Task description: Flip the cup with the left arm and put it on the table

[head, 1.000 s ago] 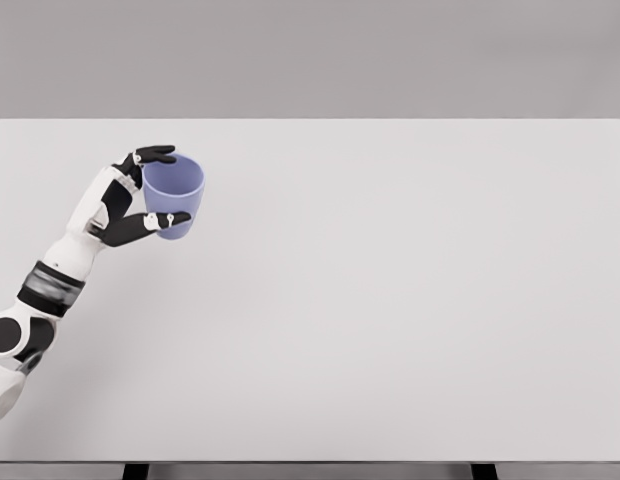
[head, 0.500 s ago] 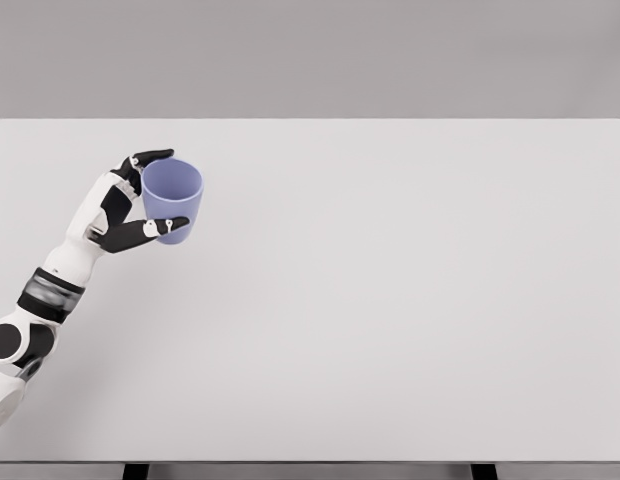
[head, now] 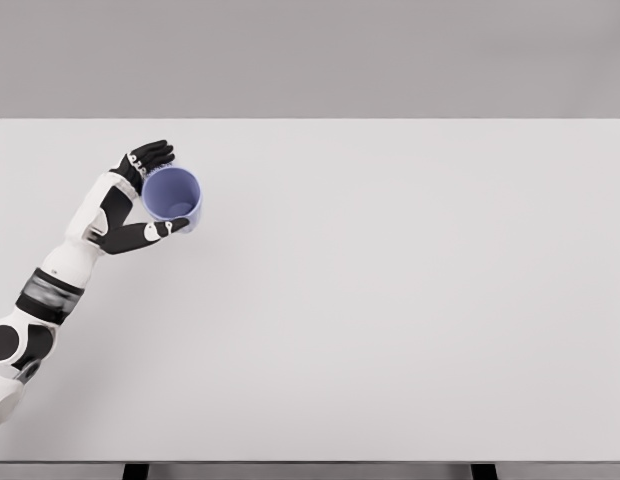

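Note:
A pale blue cup (head: 172,197) is tilted toward me at the left side of the white table (head: 390,280), and I look down into its opening. My left hand (head: 150,192) wraps it from the left, with the fingers (head: 150,155) curled over the far rim and the thumb (head: 155,230) along the near side. The white left arm comes in from the lower left corner. My right arm is out of view.
The table's near edge (head: 310,462) runs along the bottom of the picture, with two dark legs showing below it. A grey wall lies behind the far edge.
The cup has tilted away from upright, so its mouth now faces up toward the camera. The hand stayed around it and sank slightly.

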Robot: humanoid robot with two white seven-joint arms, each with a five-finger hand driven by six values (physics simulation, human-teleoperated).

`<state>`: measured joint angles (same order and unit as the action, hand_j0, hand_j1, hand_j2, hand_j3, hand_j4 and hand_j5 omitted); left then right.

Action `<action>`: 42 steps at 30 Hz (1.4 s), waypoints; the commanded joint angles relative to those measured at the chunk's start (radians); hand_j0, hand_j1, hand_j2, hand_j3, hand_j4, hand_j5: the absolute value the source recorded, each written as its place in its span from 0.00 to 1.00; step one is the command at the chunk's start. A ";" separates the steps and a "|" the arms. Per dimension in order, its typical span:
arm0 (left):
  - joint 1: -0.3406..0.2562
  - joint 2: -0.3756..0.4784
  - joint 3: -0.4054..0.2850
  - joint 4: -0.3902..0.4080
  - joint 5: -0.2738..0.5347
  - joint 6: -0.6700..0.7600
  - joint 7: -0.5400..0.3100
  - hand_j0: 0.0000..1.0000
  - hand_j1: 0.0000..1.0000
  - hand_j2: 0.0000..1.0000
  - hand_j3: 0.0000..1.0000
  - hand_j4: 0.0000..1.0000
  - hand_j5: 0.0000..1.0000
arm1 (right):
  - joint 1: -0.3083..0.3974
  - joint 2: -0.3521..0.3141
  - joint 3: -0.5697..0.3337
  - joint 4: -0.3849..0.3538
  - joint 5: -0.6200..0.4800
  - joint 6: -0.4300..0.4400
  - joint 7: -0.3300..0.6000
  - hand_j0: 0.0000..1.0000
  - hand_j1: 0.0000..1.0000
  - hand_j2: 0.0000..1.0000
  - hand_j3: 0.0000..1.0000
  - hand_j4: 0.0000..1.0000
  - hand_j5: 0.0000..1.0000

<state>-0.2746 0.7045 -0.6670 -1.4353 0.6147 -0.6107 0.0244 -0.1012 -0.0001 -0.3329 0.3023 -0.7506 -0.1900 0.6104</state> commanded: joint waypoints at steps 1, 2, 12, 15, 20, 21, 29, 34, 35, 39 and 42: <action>0.000 0.001 0.000 -0.007 0.002 0.000 0.000 0.90 0.90 0.90 0.90 0.90 0.90 | 0.000 0.000 0.000 0.000 0.001 0.000 0.000 1.00 1.00 1.00 1.00 1.00 1.00; 0.002 0.001 0.000 -0.007 0.002 0.000 0.000 0.91 0.91 0.91 0.91 0.91 0.91 | 0.000 0.000 0.000 0.000 0.001 0.000 0.000 1.00 1.00 1.00 1.00 1.00 1.00; 0.002 0.006 0.037 -0.033 0.000 0.000 -0.001 0.98 0.98 0.98 0.98 0.98 0.98 | 0.000 0.000 0.000 0.000 0.001 0.000 0.000 1.00 1.00 1.00 1.00 1.00 1.00; 0.002 0.036 0.037 -0.060 0.002 0.000 -0.001 0.98 0.98 0.98 0.98 0.98 0.98 | 0.002 0.000 0.000 0.000 0.001 0.000 0.000 1.00 1.00 1.00 1.00 1.00 1.00; 0.003 0.059 0.038 -0.082 0.002 0.000 -0.001 0.98 0.98 0.98 0.98 0.98 0.98 | 0.000 0.000 0.000 0.000 0.001 0.000 0.000 1.00 1.00 1.00 1.00 1.00 1.00; 0.005 0.081 0.037 -0.108 0.002 0.000 -0.001 1.00 1.00 1.00 1.00 1.00 1.00 | 0.000 0.000 0.000 0.000 0.001 0.000 0.000 1.00 1.00 1.00 1.00 1.00 1.00; 0.009 0.363 0.035 -0.294 -0.007 0.000 -0.520 1.00 1.00 1.00 1.00 1.00 1.00 | 0.000 0.000 0.000 0.000 0.001 -0.002 0.000 1.00 1.00 1.00 1.00 1.00 1.00; -0.012 0.471 0.035 -0.295 0.004 0.000 -0.635 1.00 1.00 1.00 1.00 1.00 1.00 | 0.000 0.000 0.000 0.000 0.001 0.000 0.000 1.00 1.00 1.00 1.00 1.00 1.00; -0.012 0.471 0.035 -0.295 0.007 0.000 -0.635 1.00 1.00 1.00 1.00 1.00 1.00 | 0.000 0.000 0.000 0.000 0.001 0.000 0.000 1.00 1.00 1.00 1.00 1.00 1.00; -0.014 0.467 0.033 -0.295 0.007 0.000 -0.635 1.00 1.00 1.00 1.00 1.00 1.00 | 0.002 0.000 0.000 0.000 0.001 0.000 0.000 1.00 1.00 1.00 1.00 1.00 1.00; -0.014 0.466 0.035 -0.295 0.010 0.000 -0.635 1.00 1.00 1.00 1.00 1.00 1.00 | 0.000 0.000 0.000 0.000 0.001 0.000 0.000 1.00 1.00 1.00 1.00 1.00 1.00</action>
<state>-0.2884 1.1672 -0.6331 -1.7296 0.6142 -0.6128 -0.6076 -0.1012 -0.0001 -0.3329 0.3023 -0.7506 -0.1900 0.6104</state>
